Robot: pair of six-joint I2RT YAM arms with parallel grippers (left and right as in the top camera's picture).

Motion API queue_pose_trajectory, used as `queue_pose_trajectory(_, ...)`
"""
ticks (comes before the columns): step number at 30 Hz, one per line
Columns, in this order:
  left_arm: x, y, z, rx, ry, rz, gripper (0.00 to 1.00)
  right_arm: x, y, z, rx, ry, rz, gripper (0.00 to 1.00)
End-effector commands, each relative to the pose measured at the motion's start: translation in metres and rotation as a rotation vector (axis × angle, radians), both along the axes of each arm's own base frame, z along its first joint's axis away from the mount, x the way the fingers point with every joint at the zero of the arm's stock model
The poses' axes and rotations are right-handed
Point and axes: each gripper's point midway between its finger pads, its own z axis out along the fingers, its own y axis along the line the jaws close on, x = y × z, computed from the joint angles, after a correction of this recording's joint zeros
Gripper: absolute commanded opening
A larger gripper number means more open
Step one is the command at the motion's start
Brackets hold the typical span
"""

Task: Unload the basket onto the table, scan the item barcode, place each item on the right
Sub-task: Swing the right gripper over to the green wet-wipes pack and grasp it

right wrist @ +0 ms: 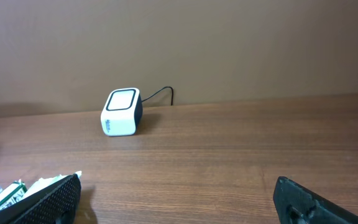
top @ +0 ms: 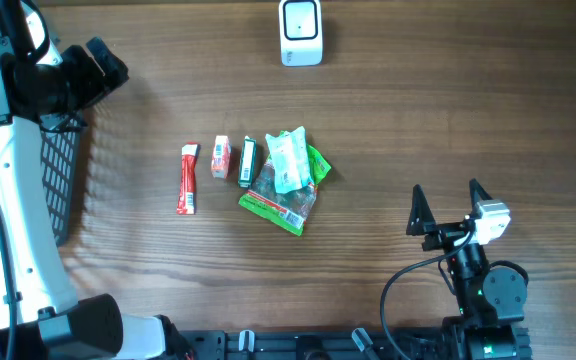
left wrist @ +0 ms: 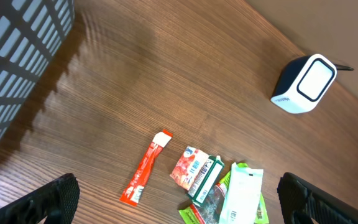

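The packets (top: 286,170) lie on the worktop (top: 418,100) between the hands, well apart from both. Left hand (top: 103,68) and right hand (top: 446,195) both gape wide, holding nothing.

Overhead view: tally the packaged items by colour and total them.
Red: 2, the stick sachet and the small packet
Dark: 1, the narrow box
White: 1, the pouch
Green: 1, the bag under it; possibly 2, overlapped
Total: 5, possibly 6
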Motion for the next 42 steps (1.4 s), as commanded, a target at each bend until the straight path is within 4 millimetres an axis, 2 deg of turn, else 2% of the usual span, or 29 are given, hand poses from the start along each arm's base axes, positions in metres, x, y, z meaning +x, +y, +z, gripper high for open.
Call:
queue_pose_trajectory(1,0.001,-0.004,-0.001,-0.021,0.002,-0.01,1.0,0.0,-0.003,0.001,0.001,-0.004,-0.015,1.0)
queue_pose_trajectory(13,0.001,-0.004,-0.001,-0.021,0.002,-0.01,1.0,0.0,-0.002,0.001,0.01,-0.003,-0.008,1.0)
queue_pose_trajectory(17,0.001,-0.004,-0.001,-0.021,0.002,-0.01,1.0,-0.006,0.024,0.005,0.053,0.002,0.146,1.0)
queue_pose_trajectory(19,0.001,-0.004,-0.001,-0.021,0.002,-0.01,1.0,-0.008,0.027,0.011,0.054,-0.001,0.161,1.0)
queue_pose_trajectory(24,0.001,-0.004,-0.001,-0.021,0.002,-0.01,1.0,-0.017,0.029,0.072,0.053,0.025,0.181,1.0)
queue_pose_trajectory(26,0.001,-0.004,-0.001,-0.021,0.002,-0.01,1.0,-0.015,0.032,0.105,0.055,0.081,0.196,1.0)
queue_pose_trajectory(28,0.001,-0.004,-0.001,-0.021,0.002,-0.01,1.0,-0.009,0.041,0.126,0.063,0.185,0.241,1.0)
queue_pose_trajectory(30,0.001,-0.004,-0.001,-0.021,0.002,-0.01,1.0,0.002,0.049,0.135,0.074,0.366,0.281,1.0)
queue_pose_trajectory(33,0.001,-0.004,-0.001,-0.021,0.002,-0.01,1.0,0.022,0.053,0.13,0.043,0.636,0.307,1.0)
queue_pose_trajectory(35,0.001,-0.004,-0.001,-0.021,0.002,-0.01,1.0,0.045,0.054,0.128,0.004,0.738,0.321,1.0)
queue_pose_trajectory(36,0.001,-0.004,-0.001,-0.021,0.002,-0.01,1.0,0.06,0.059,0.124,0.027,0.782,0.342,1.0)
queue_pose_trajectory(37,0.001,-0.004,-0.001,-0.021,0.002,-0.01,1.0,0.065,0.071,0.118,0.054,0.805,0.408,0.97)
queue_pose_trajectory(38,0.001,-0.004,-0.001,-0.021,0.002,-0.01,1.0,0.068,0.084,0.112,0.077,0.824,0.496,0.82)
queue_pose_trajectory(39,0.001,-0.004,-0.001,-0.021,0.002,-0.01,1.0,0.07,0.098,0.103,0.109,0.863,0.576,0.51)
queue_pose_trajectory(40,0.001,-0.004,-0.001,-0.021,0.002,-0.01,1.0,0.072,0.11,0.082,0.122,0.941,0.614,0.13)
queue_pose_trajectory(42,0.001,-0.004,-0.001,-0.021,0.002,-0.01,1.0,0.073,0.128,0.049,0.092,1.05,0.641,0.08)
